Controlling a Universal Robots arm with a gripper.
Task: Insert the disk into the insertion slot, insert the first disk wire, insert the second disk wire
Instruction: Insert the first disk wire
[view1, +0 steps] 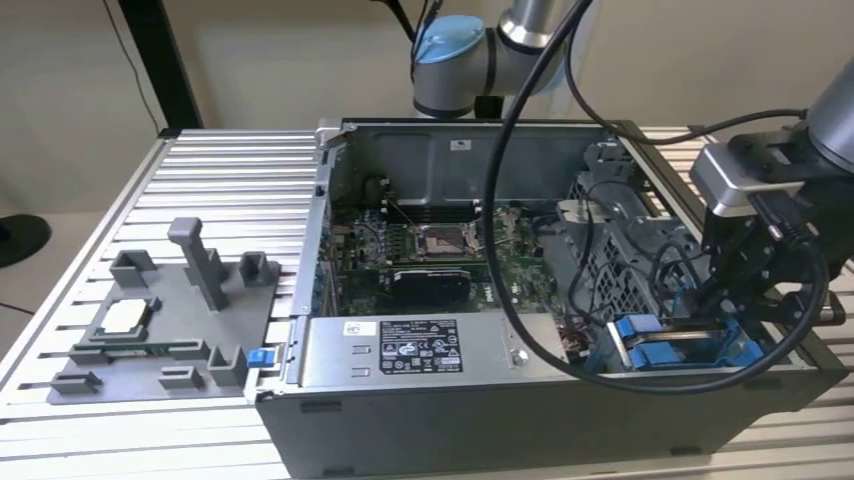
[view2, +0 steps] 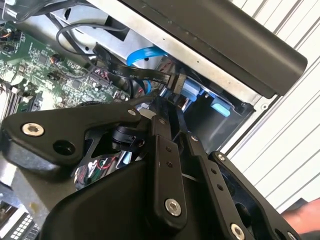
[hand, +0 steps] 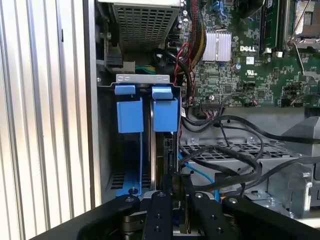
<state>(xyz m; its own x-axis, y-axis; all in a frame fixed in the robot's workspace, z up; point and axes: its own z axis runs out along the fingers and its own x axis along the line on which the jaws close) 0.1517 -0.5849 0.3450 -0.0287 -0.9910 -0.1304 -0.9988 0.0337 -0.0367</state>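
Slatted metal worktop (view1: 227, 170) carries an open computer case (view1: 534, 420) lying on its side. Robot arm (view1: 454, 60) rises behind the case and bends over to its near corner on the exterior view's right. A grey parts holder (view1: 147, 340) sits on the worktop at the exterior view's left, right beside the case.

Inside the case the green circuit board (view1: 427, 250) lies on the floor. A grey labelled power box (view1: 400, 350) runs along the near wall.

The slot (hand: 142, 80) is a grey metal bay in that near right corner, just beside the power box. The disk (hand: 162, 150) stands on edge inside the slot, seated deep in the bay. Two blue tabs (hand: 130, 112) (hand: 165, 110) sit side by side at the bay's far end. The disk lines up with the second tab.

The claw (hand: 180, 192) hangs right over the open end of the slot, in line with the disk's edge. It is shut; can't tell whether it is clamped on anything.

Loose black cables (hand: 235, 150) loop across the metal cage next to the bay. In the second wrist view a flat black cable (view2: 130, 72) ends in a dark plug (view2: 177, 80) just beside the claw tip and against blue plastic. A thin blue wire (view2: 145, 52) curves behind it.
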